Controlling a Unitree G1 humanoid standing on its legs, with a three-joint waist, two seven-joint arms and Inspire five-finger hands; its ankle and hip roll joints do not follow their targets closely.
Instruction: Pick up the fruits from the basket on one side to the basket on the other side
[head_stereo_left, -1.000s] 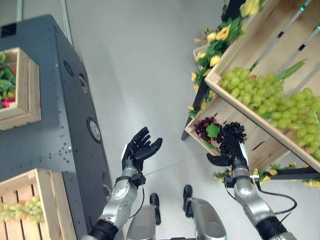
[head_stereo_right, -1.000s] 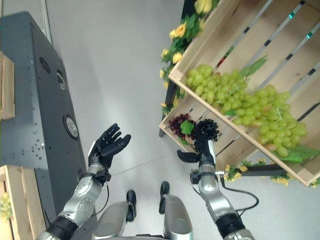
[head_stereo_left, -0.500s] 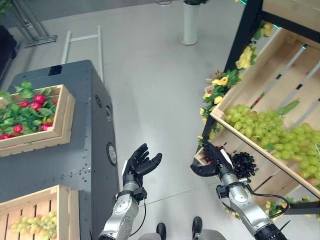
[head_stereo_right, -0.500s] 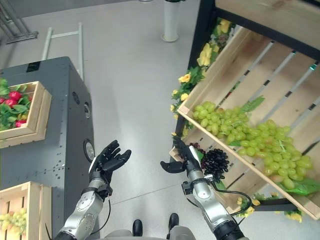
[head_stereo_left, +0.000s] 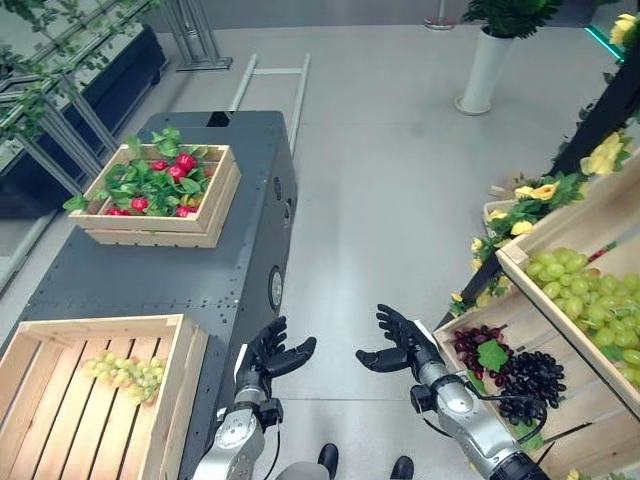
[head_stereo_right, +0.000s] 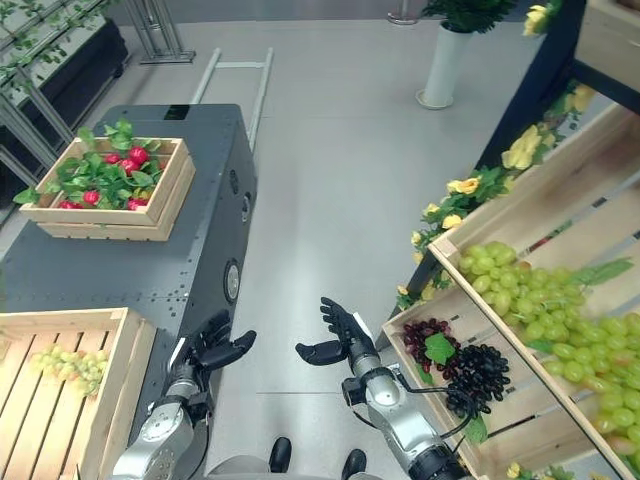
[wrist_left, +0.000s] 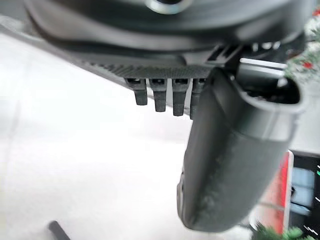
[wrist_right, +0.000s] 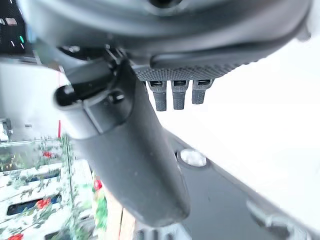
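The left robot hand (head_stereo_left: 270, 355) hangs at about 6 o'clock in the head view, fingers spread and relaxed, palm empty, just beside the right edge of the dark grey surface (head_stereo_left: 150, 270). The right robot hand (head_stereo_left: 398, 343) is a little to its right, also open with fingers fanned and holding nothing, over the pale floor (head_stereo_left: 390, 150).

On the surface, at 8 o'clock, a slatted wooden crate (head_stereo_left: 60, 400) holds one small bunch of green grapes (head_stereo_left: 128, 371) near its far side. At 10 o'clock a second wooden crate (head_stereo_left: 200, 205) is packed with red fruit (head_stereo_left: 165, 175) among green leaves.

At 4 o'clock, on the rack at the right, a low wooden crate (head_stereo_left: 470, 365) holds dark red grapes (head_stereo_left: 478, 343) and a black bunch (head_stereo_left: 532, 378), just beside the right forearm. Above it, at 3 o'clock, a tilted crate (head_stereo_left: 520, 270) carries a heap of green grapes (head_stereo_left: 585, 300). Yellow flowers (head_stereo_left: 540, 190) line the rack's frame.
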